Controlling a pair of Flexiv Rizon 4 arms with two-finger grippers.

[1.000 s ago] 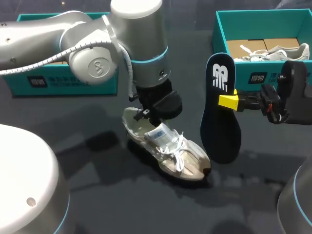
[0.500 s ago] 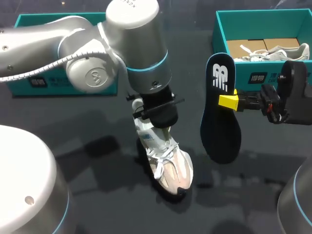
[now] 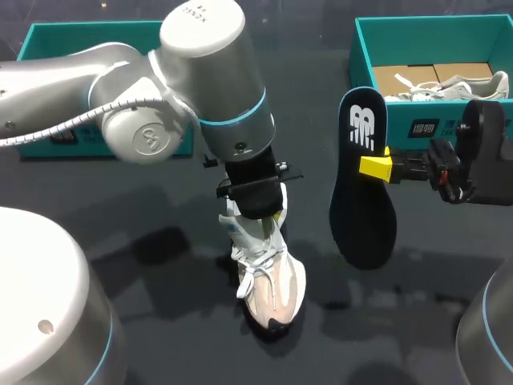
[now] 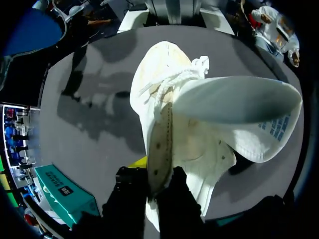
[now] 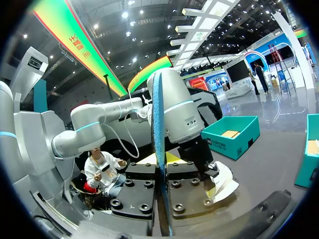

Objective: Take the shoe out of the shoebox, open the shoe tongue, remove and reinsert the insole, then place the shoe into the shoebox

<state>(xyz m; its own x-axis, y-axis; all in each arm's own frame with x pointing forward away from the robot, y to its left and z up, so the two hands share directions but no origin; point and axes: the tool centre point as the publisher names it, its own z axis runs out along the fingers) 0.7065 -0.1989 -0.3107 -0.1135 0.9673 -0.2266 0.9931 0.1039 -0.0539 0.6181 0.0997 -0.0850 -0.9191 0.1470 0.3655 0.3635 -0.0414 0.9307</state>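
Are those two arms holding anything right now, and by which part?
Yes. The left gripper pinches the white shoe by the rim of its opening; the right gripper holds the dark insole by its side edge.

A robot demonstration stand: left arm [image 3: 120,88] and right arm [image 3: 485,152] over a dark table [image 3: 401,321] bearing teal shoeboxes [image 3: 373,72].

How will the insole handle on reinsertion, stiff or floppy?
Probably fairly stiff: the insole, pinched mid-length by the right gripper, stands upright without drooping. Likely light and bendable, since it looks thin edge-on in the right wrist view. It may buckle if pushed end-first into the shoe.
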